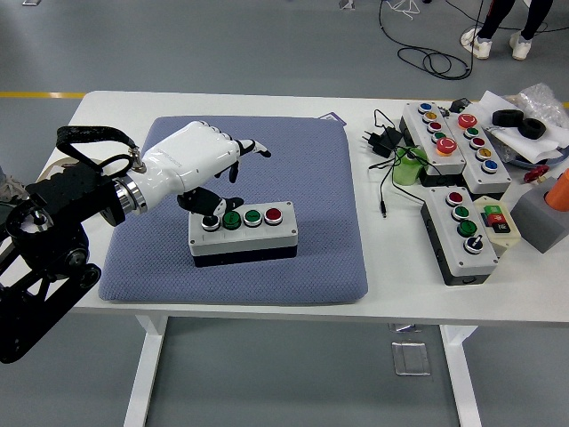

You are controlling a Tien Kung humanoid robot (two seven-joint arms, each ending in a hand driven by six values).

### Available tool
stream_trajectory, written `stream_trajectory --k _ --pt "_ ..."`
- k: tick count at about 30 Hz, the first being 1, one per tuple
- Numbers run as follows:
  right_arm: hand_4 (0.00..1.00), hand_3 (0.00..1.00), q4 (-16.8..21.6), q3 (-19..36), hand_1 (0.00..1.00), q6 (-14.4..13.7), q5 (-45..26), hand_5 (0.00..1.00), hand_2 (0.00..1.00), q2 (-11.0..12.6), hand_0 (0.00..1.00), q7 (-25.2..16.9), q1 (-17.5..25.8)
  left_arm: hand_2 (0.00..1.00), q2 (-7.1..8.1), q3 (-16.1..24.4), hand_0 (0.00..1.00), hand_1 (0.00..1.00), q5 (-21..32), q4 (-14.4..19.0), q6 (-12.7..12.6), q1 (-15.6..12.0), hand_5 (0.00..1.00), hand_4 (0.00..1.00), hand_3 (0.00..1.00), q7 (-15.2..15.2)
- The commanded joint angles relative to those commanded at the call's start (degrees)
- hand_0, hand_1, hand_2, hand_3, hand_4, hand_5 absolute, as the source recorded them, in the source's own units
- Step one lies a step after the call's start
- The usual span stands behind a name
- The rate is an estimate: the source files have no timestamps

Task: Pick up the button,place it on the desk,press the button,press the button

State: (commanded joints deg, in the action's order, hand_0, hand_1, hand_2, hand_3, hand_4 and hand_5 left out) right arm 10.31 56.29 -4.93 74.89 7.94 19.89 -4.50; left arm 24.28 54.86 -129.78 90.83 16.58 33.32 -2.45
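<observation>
Button box (243,233) on blue pad (311,160) — white table (222,102), grey floor (222,44)

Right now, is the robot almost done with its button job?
Partly. The button box already sits flat on the blue pad, so the picking up and placing look done. The left hand is over the box's left end, thumb down by the leftmost buttons, index finger pointing out, other fingers curled in; I cannot tell if a button is pushed in. The pressing is in hand, and whether either press is finished does not show.

Four button boxes (242,231), one blue pad (267,160), one hand (191,160).
</observation>
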Motion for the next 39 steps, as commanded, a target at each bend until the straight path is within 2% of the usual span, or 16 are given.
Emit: stream_trajectory --k 1,2,3,11,20,30,39 --pt "0.309 0.564 0.0 -0.01 0.442 0.0 0.0 0.228 0.617 0.0 0.632 0.0 0.0 0.108 0.0 -0.14 0.121 0.069 -0.14 0.11 1.57 -0.02 0.002 0.382 0.857 0.19" --pt "0.309 0.565 0.0 -0.12 0.442 -0.01 -0.16 0.227 0.617 0.01 0.632 -0.02 0.01 0.059 -0.01 -0.53 0.064 0.008 -0.02 0.1 3.03 -0.08 0.002 0.315 0.831 0.46" --pt "0.309 0.565 0.0 -0.19 0.442 -0.03 -0.27 0.227 0.617 0.02 0.632 -0.03 0.01 0.059 -0.01 -0.79 0.064 0.008 0.01 0.05 3.86 -0.1 0.002 0.315 0.831 0.64" --pt "0.309 0.565 0.0 -0.21 0.442 -0.04 -0.36 0.227 0.617 0.0 0.632 -0.02 -0.1 0.031 0.04 -2.16 0.035 0.002 -0.22 -0.13 6.37 0.35 0.002 0.285 0.798 1.54" --pt "0.309 0.565 0.0 -0.22 0.442 0.0 -0.23 0.227 0.617 0.0 0.632 -0.01 -0.18 0.025 -0.1 -4.11 0.038 0.002 -0.22 -2.13 8.14 0.83 0.002 0.251 0.788 1.83" --pt "0.31 0.565 0.0 0.02 0.441 0.02 0.05 0.227 0.617 0.0 0.632 0.01 -0.21 0.025 -0.37 -4.35 0.04 0.002 -0.22 -3.79 8.9 1.06 0.002 0.253 0.791 1.99" --pt "0.31 0.566 0.0 0.08 0.441 -0.02 0.09 0.226 0.616 0.0 0.632 0.0 -0.21 0.027 -0.49 -6.59 0.041 0.002 -0.22 -4.92 10.43 1.76 0.002 0.253 0.795 2.2"
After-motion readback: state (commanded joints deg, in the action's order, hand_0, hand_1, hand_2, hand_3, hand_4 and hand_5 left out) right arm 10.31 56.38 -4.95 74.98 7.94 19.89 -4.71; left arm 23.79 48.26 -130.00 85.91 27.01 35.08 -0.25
